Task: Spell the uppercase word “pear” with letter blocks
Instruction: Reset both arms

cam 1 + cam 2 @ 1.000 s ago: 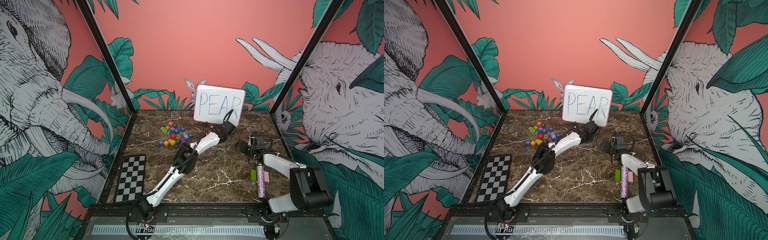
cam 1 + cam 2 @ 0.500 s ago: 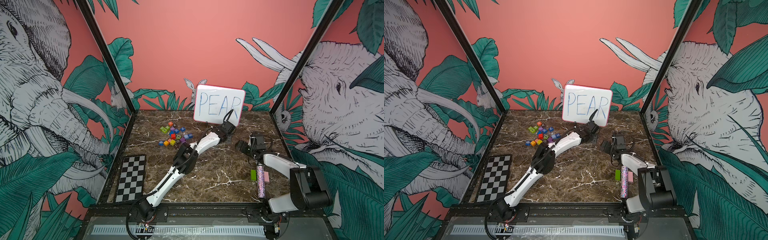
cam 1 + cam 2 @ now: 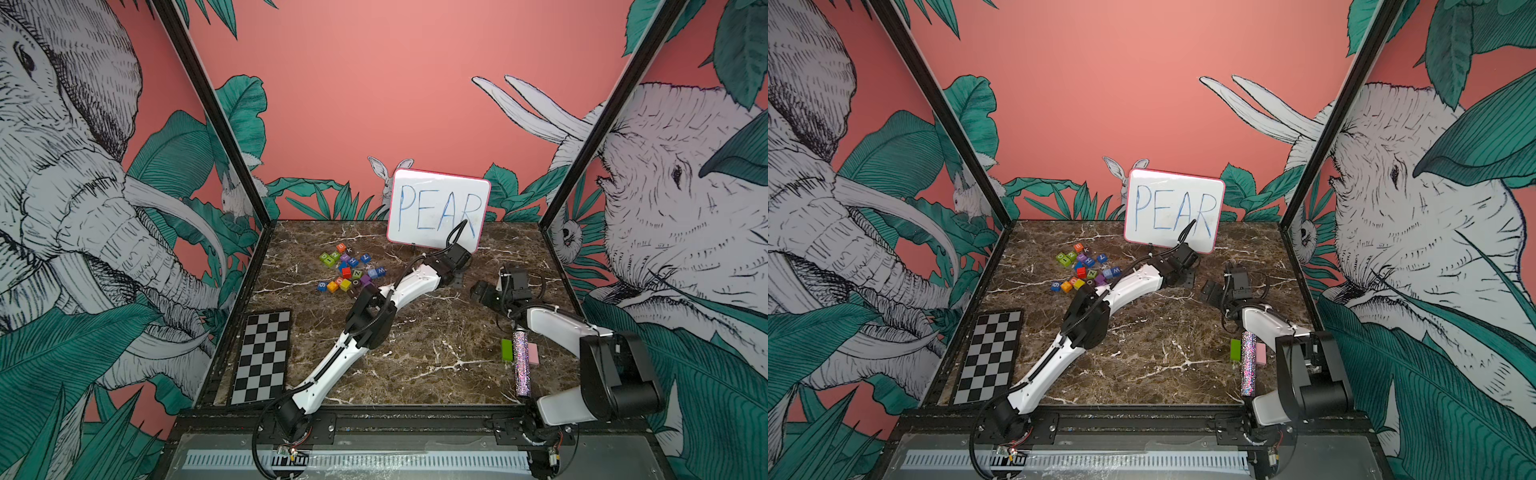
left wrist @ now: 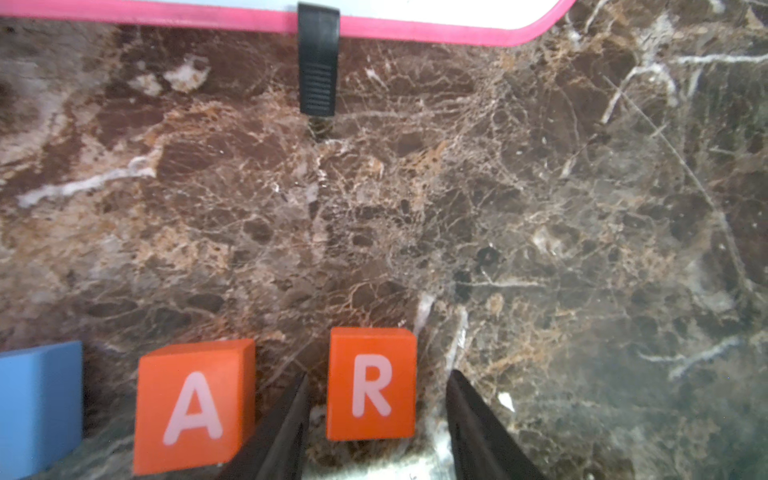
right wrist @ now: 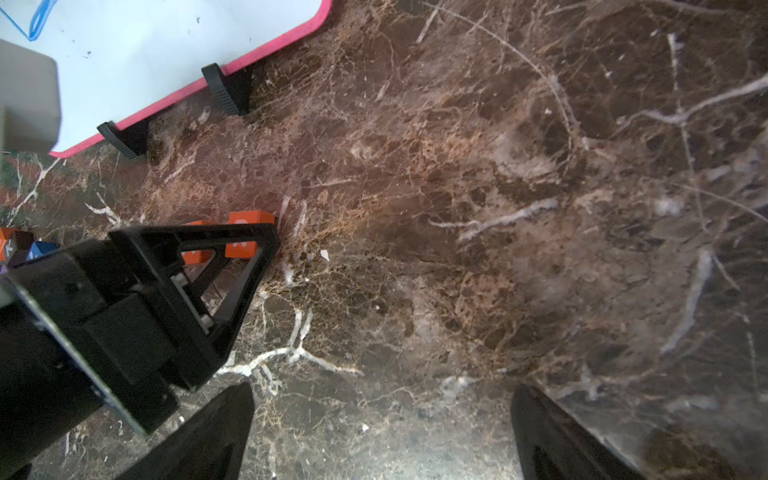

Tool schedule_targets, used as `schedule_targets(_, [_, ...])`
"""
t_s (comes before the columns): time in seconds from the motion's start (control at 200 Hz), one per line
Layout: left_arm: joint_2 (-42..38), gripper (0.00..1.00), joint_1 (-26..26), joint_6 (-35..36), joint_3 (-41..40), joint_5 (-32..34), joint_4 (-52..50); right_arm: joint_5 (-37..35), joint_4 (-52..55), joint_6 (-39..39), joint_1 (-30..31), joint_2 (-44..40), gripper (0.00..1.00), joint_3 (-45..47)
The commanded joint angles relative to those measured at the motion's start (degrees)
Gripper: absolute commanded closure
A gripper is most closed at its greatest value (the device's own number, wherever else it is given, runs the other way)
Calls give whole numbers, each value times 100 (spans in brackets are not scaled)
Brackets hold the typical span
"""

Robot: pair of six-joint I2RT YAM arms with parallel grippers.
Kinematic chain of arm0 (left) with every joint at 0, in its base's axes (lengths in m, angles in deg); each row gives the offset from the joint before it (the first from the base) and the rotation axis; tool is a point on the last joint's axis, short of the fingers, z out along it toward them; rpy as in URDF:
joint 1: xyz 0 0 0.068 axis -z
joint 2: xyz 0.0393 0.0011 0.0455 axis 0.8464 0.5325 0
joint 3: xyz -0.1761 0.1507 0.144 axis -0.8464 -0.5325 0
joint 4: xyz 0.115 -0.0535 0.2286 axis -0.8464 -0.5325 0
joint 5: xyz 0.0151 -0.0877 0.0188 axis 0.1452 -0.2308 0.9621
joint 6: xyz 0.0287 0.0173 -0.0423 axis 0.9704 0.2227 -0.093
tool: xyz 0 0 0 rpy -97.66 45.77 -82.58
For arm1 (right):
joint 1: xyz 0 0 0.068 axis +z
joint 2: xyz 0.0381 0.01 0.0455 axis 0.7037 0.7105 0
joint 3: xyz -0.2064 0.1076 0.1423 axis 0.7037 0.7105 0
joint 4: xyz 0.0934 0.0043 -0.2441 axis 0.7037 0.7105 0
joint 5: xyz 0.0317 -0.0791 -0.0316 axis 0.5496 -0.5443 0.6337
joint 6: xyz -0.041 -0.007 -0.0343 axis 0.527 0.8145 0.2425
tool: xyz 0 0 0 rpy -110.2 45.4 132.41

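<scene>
As my left gripper point(image 4: 379, 376) straddles the R block point(image 4: 371, 384), jaws apart, I should rise straight. The A block point(image 4: 193, 405) crowds nine o'clock.

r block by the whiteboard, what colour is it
The R block is orange-red with a white letter, clearest in the left wrist view.

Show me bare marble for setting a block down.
Free: between left arm and green block; between checkerboard and left arm. Crowded: the loose block pile, and around the R block at the left pincer, by the whiteboard.
</scene>
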Motion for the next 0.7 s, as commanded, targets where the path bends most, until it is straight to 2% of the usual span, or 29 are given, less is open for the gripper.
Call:
schedule_targets(0.0, [-423,48,52,-139,-121,-55,-112,13,-166,-76,-8,-25,1,109])
schedule_targets(0.69, [-485,53,81,-148,-107,-47,-67,10,-193,-64,-13,-54,1,140])
